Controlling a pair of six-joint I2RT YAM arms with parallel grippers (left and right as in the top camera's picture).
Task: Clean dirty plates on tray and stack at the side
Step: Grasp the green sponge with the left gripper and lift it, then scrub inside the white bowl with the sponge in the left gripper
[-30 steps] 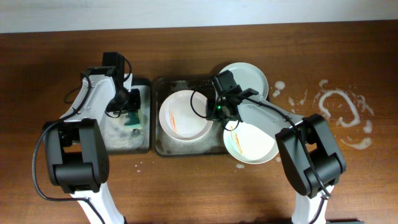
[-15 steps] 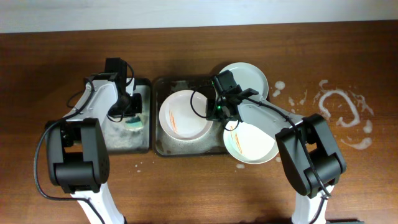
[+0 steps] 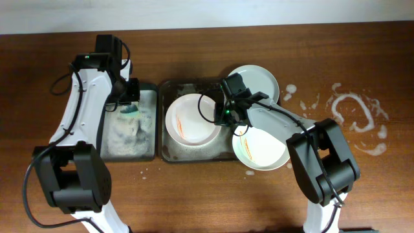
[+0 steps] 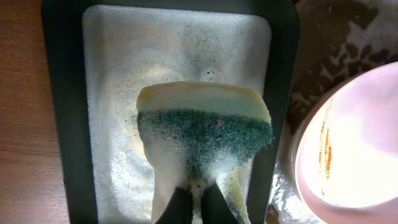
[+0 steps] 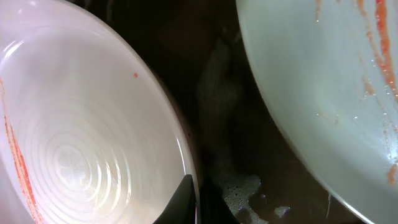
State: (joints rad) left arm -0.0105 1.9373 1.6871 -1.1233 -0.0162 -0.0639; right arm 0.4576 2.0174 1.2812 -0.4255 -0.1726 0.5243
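Note:
A white plate [image 3: 191, 118] with orange streaks lies in the dark tray [image 3: 170, 150]; it also shows in the right wrist view [image 5: 81, 124] and the left wrist view [image 4: 354, 149]. My right gripper [image 3: 228, 115] is shut on that plate's right rim [image 5: 186, 168]. A second streaked plate [image 3: 261, 147] lies at the tray's right, and a third plate [image 3: 257, 79] sits behind it. My left gripper [image 3: 129, 103] is shut on a soapy yellow and green sponge [image 4: 204, 134], held above the foamy tray [image 4: 68, 124] at the left.
White foam spills [image 3: 354, 116] lie on the wooden table [image 3: 323, 45] at the right. The foam-filled tray [image 3: 147, 152] stands left of the plate tray. Suds [image 5: 239, 186] lie on the dark tray floor between the two plates.
My left gripper has lifted the sponge out of the foam and moved toward the back of the left tray. The right arm and plates have not moved.

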